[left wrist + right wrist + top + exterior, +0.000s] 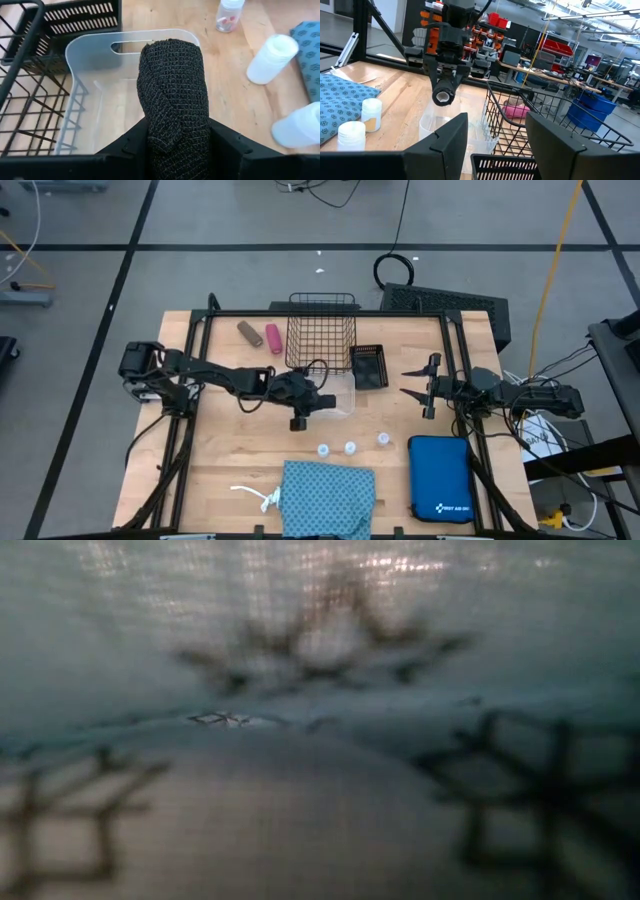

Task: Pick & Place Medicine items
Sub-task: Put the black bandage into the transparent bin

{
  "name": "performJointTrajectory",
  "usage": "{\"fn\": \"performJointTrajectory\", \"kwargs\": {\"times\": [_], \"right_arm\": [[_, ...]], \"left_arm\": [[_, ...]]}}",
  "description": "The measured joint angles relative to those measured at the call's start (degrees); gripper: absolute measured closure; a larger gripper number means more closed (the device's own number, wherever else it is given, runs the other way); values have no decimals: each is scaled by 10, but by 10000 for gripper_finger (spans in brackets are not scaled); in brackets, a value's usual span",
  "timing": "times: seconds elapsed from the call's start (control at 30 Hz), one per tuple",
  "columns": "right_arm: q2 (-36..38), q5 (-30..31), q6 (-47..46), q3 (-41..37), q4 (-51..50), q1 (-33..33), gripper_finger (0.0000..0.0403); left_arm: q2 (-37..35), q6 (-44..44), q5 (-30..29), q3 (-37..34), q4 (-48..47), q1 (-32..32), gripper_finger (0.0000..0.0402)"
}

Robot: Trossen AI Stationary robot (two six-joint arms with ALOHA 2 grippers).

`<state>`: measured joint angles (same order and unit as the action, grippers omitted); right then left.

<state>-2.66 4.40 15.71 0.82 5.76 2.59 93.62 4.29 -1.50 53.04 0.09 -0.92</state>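
The left gripper [175, 145] was clamped on a black bandage roll [174, 100] over the clear plastic bin [90, 55], and an off-center release could've bounced it onto the bench [220, 450].

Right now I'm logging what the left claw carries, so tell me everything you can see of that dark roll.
The black roll is a finger-length cylinder of coarse woven wrap, a loose flap at its near end. The left claw is shut on it, holding it level above the clear plastic bin. The right wrist view shows its hollow end. Only the fingers touch it.
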Motion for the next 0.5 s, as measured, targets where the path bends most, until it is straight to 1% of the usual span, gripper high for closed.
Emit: {"fn": "performJointTrajectory", "kwargs": {"times": [0.3,0.5], "right_arm": [[0,0,0,0,0,0,212],[0,0,0,0,0,0,211]], "left_arm": [[42,-5,1,0,-2,2,250],[46,-5,2,0,0,2,250]]}}
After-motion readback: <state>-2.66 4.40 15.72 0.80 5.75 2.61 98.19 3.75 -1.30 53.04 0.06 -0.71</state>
